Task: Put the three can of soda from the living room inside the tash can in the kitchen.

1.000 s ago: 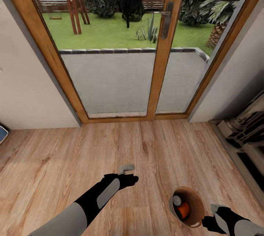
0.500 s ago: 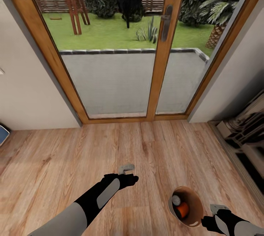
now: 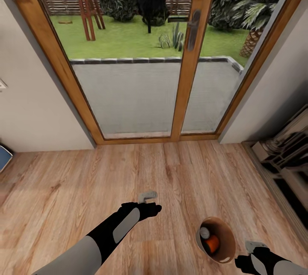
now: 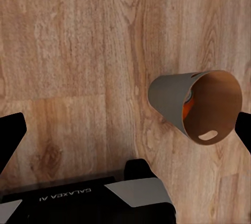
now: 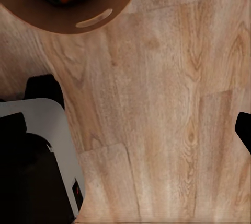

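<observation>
Your left claw [image 3: 149,198] hung empty over the wood floor [image 3: 64,189], its fingers spread apart in the left wrist view. Your right claw [image 3: 252,247] was open too; it sat just beside the tash can [image 3: 216,240]. That bin stood on the floor with an orange can of soda [image 3: 211,244] and another, silver-topped one inside. It looked light, stiff and easy to tip, so the rim was probably the best hold. Glass doors [image 3: 141,52] stood ahead.

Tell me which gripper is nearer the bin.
The right gripper, close beside the bin at its rim. The left gripper hangs over bare floor, well away from it.
</observation>
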`<state>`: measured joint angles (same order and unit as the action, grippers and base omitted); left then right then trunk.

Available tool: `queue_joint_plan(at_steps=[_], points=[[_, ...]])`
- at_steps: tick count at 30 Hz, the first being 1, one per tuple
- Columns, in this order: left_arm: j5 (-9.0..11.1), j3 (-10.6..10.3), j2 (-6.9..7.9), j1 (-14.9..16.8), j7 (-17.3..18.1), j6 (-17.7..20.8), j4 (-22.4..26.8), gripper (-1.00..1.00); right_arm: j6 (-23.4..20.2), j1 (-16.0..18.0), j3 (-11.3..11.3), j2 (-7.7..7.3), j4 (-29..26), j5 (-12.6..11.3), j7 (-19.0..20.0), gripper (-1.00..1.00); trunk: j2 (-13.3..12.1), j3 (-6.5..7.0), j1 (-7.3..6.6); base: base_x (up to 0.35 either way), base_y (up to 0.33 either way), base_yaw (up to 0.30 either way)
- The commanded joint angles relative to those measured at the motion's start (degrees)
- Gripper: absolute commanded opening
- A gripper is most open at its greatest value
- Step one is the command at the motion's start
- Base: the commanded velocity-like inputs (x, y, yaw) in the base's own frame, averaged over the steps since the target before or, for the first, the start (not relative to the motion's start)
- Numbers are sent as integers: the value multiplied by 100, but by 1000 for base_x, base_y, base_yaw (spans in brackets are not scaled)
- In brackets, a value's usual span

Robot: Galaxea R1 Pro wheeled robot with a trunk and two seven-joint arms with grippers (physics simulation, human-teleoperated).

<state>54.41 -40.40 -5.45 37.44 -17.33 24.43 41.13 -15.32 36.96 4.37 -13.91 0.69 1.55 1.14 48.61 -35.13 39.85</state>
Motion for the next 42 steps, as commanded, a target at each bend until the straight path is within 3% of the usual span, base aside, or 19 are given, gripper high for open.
queue_joint_plan(at_steps=[1, 7, 13, 16, 19, 24, 42], points=[[0, -1, 0, 0, -1, 0, 0, 100, 0, -17, 0, 6, 4, 3, 0, 100, -42, 19, -23, 0, 0, 0], [0, 0, 0, 0, 0, 0, 0, 100, 14, -110, 2, 44, 16, 15, 0, 100, -282, 126, -154, 0, 0, 0], [-9, 2, 0, 0, -4, 0, 0, 100, 488, -345, 6, 47, 18, 19, 0, 100, -523, 234, -286, 0, 0, 0], [-108, 3, 0, 0, -6, 0, 0, 100, 620, -444, 9, 42, 15, 23, 0, 100, -643, 288, -352, 0, 0, 0], [-362, 10, -1, 0, -4, -2, -4, 100, 702, -520, 6, 39, 15, 38, 0, 100, -764, 342, -418, 0, 0, 0], [-531, 14, -4, 0, 0, -6, -154, 100, 743, -578, 4, 33, 20, 46, 0, 100, -964, 432, -528, 0, 0, 0], [-596, 15, -4, 0, 1, -59, -356, 100, 766, -731, 3, 39, 24, 49, -1, 100, -1686, 755, -923, 0, 0, 0]])
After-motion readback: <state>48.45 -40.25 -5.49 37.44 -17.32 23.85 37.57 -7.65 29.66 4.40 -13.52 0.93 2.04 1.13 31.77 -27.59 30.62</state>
